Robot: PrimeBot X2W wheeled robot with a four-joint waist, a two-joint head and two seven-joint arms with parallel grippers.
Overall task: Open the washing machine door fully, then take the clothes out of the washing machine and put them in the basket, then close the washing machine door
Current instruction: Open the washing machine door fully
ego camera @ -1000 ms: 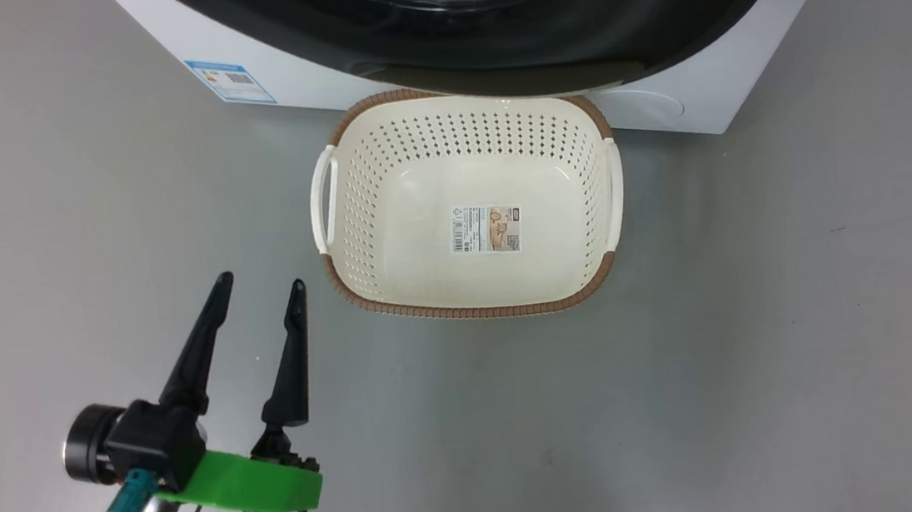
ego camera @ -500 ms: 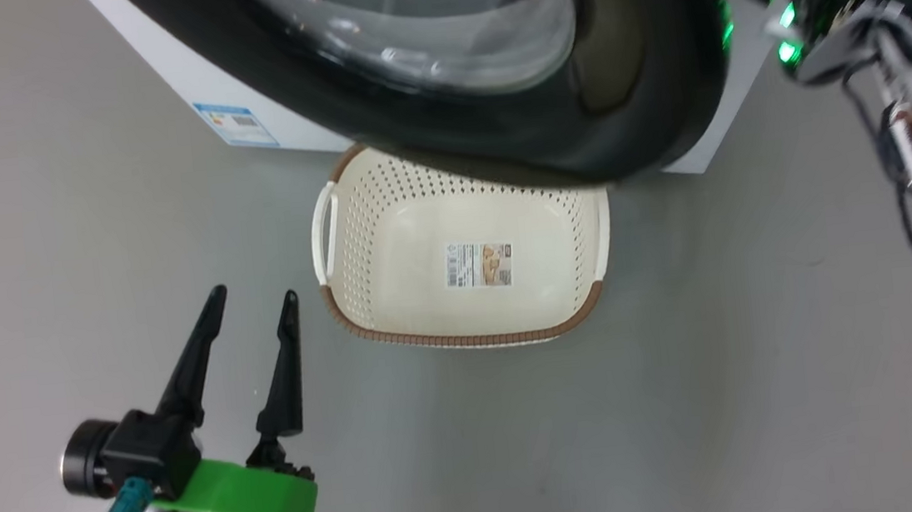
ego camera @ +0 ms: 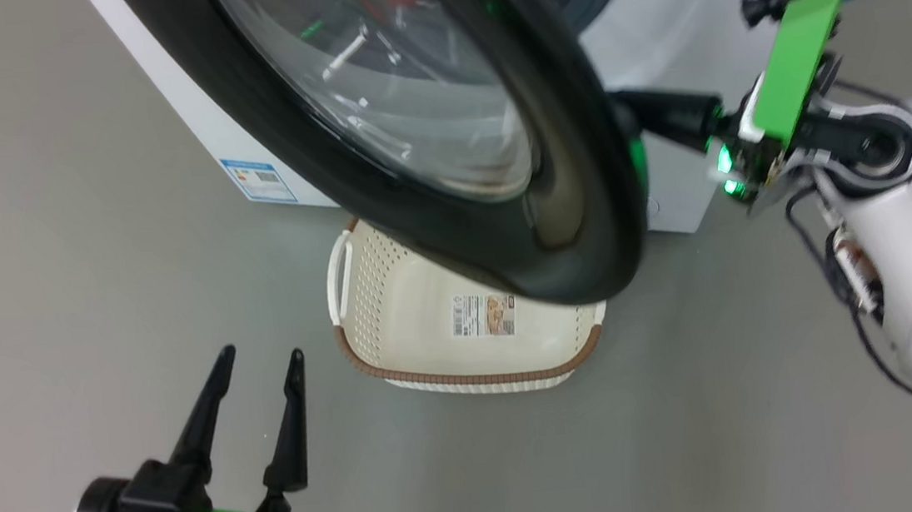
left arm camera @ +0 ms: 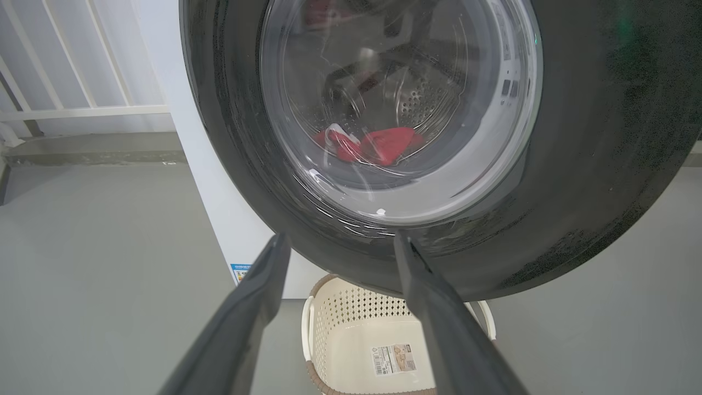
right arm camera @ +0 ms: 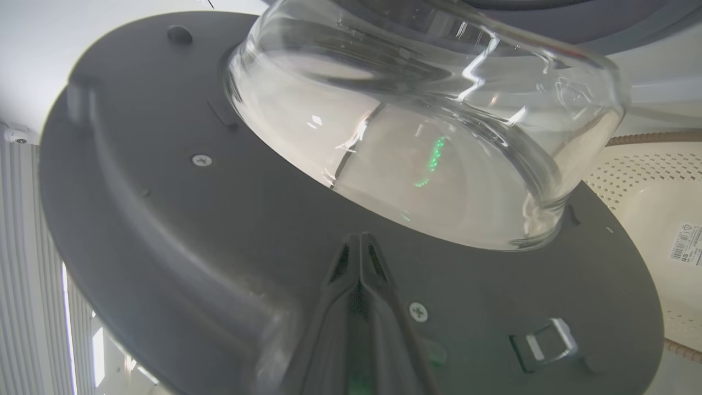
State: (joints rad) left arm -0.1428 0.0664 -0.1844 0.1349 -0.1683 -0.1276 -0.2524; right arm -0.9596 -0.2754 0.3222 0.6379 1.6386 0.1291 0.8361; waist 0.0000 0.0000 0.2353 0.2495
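Left gripper spread wide; right gripper closed tight, arm raised.

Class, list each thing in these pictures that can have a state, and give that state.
Round black-rimmed glass washing machine door: partly open.
Red fabric clothes: inside the white washing machine.
Cream perforated plastic basket: upright, empty where visible.
Left claw: open, holding nothing.
Right claw: shut, tips against the door's inside.

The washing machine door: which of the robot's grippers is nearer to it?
Right. The right gripper, shut, reaches behind the washing machine door, tips at its dark inner face. The left gripper, open, hovers well above the floor, apart from the door, left of the basket.
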